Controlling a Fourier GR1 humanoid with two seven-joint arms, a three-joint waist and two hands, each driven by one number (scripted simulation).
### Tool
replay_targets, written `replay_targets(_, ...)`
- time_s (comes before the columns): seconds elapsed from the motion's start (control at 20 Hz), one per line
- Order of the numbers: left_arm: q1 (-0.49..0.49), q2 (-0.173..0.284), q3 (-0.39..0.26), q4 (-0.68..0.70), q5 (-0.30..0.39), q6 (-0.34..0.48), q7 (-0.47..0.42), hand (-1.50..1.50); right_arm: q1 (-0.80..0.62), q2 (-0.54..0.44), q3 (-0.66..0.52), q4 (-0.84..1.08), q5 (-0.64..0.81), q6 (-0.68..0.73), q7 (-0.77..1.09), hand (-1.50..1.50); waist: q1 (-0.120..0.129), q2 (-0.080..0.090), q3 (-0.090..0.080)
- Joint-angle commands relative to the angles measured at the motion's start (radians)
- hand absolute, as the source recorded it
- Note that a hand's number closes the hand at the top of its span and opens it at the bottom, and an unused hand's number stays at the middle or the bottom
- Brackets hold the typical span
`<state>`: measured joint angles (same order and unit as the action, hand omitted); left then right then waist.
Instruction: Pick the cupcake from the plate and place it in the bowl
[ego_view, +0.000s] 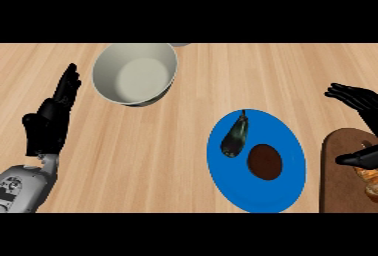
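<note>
Two hands wait: our left hand (50, 117) straight-fingered, right hand (359, 100) spread, holding nothing (approach step); next, reach the round brown cupcake (264, 161) on the blue plate (284, 192).

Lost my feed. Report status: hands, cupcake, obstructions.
Left hand open, resting at left edge. Right hand open at right edge. Cupcake on blue plate, eggplant beside it. Bowl empty.
</note>
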<state>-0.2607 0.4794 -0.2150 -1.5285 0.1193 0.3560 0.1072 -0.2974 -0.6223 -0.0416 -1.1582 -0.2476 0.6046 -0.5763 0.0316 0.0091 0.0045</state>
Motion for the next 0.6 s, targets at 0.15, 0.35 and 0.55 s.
replay_targets(0.15,0.030,-0.018,-0.010,-0.035,-0.024,0.013,0.008,0.00,-0.123,-0.133,0.119,-0.017,0.238,0.048,-0.072,-1.50,0.003,-0.004,-0.004)
replay_targets(0.35,-0.022,0.003,0.033,-0.005,-0.026,0.002,0.035,0.00,-0.161,-0.160,0.209,-0.115,0.321,0.033,0.008,-1.50,-0.019,-0.008,-0.005)
replay_targets(0.55,-0.012,-0.044,0.009,-0.008,-0.056,0.018,0.031,0.00,-0.187,-0.151,0.283,-0.120,0.406,0.045,0.000,-1.50,-0.021,-0.007,-0.005)
